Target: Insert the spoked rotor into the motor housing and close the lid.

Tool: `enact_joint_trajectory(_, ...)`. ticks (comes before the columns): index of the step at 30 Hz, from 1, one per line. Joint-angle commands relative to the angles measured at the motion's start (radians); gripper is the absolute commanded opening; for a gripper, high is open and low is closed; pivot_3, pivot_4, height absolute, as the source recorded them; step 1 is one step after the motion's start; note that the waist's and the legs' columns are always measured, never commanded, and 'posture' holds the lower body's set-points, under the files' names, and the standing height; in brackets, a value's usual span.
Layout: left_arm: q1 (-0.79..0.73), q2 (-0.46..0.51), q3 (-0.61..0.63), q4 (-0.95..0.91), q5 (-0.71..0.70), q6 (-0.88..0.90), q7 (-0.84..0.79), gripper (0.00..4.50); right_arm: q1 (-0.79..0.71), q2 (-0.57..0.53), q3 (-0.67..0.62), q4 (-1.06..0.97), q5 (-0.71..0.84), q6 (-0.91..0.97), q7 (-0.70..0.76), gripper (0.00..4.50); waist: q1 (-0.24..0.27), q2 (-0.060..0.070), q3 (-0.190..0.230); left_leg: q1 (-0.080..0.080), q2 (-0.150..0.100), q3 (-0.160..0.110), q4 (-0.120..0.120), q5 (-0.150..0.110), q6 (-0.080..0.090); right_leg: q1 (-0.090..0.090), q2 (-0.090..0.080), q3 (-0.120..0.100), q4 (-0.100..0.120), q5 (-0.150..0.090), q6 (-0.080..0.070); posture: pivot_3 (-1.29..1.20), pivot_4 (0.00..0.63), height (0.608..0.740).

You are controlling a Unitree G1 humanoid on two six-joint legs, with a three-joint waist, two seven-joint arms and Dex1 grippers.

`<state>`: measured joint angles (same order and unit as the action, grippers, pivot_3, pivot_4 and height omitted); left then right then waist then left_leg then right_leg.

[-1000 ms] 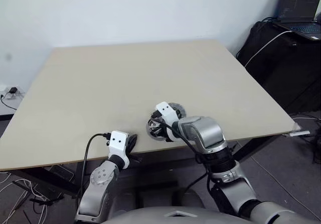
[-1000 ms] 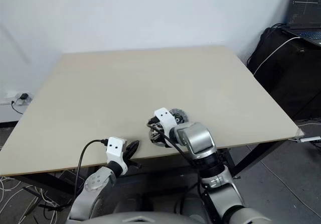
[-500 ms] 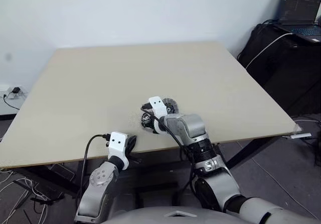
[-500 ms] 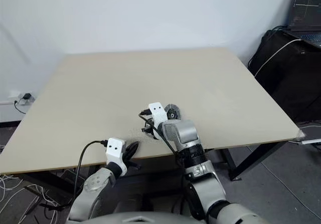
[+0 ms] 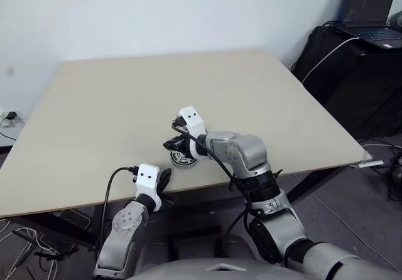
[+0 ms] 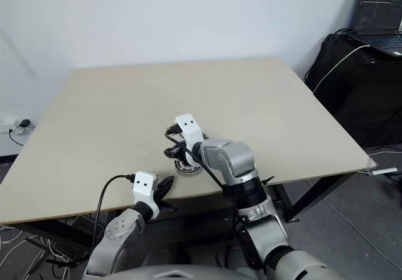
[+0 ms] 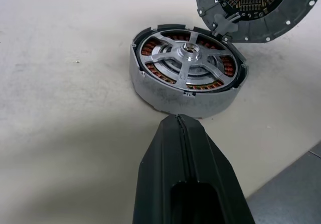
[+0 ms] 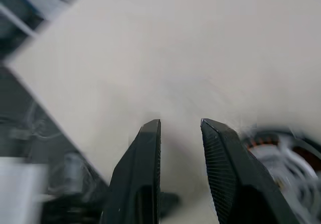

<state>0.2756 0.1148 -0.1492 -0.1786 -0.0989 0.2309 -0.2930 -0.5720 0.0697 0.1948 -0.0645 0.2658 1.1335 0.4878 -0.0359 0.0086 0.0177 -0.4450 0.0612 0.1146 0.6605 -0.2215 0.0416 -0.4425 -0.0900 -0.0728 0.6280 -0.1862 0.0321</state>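
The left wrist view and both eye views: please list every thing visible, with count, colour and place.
motor housing: one, grey wall, copper coils inside, near the table's front edge.
spoked rotor: one, silver, seated inside the motor housing.
lid: one, grey, notched rim, beside the housing, its edge overlapping the housing's rim in the left wrist view.
table: one, beige.
laptop: one, dark, on black furniture at the right.
left claw: black, shut, before the housing.
right claw: black, open, empty, over the table.

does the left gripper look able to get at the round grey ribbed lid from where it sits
Probably not directly: the shut left gripper faces the round dark motor housing, spoked rotor seated inside, and the grey ribbed lid lies beyond it.
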Motion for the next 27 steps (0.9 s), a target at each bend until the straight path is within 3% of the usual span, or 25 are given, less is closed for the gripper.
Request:
enact_joint_trajectory(1,-0.008,0.001,-0.003,-0.028,-0.01,-0.015,-0.008,0.0,0.053,-0.013,0.011,-0.149,0.022,-0.199,0.026,1.37,0.001,0.0,0.0,0.0,0.0,0.0,0.0,0.0,0.0,0.0,0.0,0.0,0.0,0.0,0.0,0.0,0.0,0.74)
enact_joint_trajectory(7,-0.002,0.016,-0.007,-0.038,0.009,-0.036,-0.006,0.0,0.21,-0.161,0.089,-0.2,-0.212,-0.733,-0.067,1.37,0.001,-0.001,0.0,0.0,0.001,0.0,0.0,0.0,0.0,0.0,-0.003,0.0,0.0,0.0,0.001,0.0,0.0,0.74)
enact_joint_trajectory(10,-0.008,0.018,-0.002,-0.033,0.028,-0.056,0.009,0.0,0.264,-0.235,0.089,-0.158,-0.315,-0.912,-0.133,1.37,0.002,-0.001,0.0,0.0,0.0,0.0,0.0,0.0,0.0,0.001,-0.003,0.0,0.0,0.0,0.001,0.0,0.0,0.74)
enact_joint_trajectory(18,-0.032,0.025,-0.003,-0.005,0.054,-0.118,0.014,0.0,0.373,-0.199,-0.068,-0.163,-0.325,-0.934,-0.316,1.37,0.003,-0.001,0.0,0.001,0.0,0.001,0.0,0.001,-0.002,0.0,0.001,0.001,0.001,0.0,0.001,0.0,0.0,0.74)
enact_joint_trajectory(27,-0.045,0.03,-0.014,0.001,0.055,-0.111,0.0,0.0,0.392,-0.2,-0.089,-0.169,-0.352,-0.894,-0.353,1.37,0.008,-0.001,0.0,0.001,0.0,0.0,0.0,0.001,-0.002,0.001,0.0,0.001,0.001,0.0,0.001,0.0,0.0,0.74)
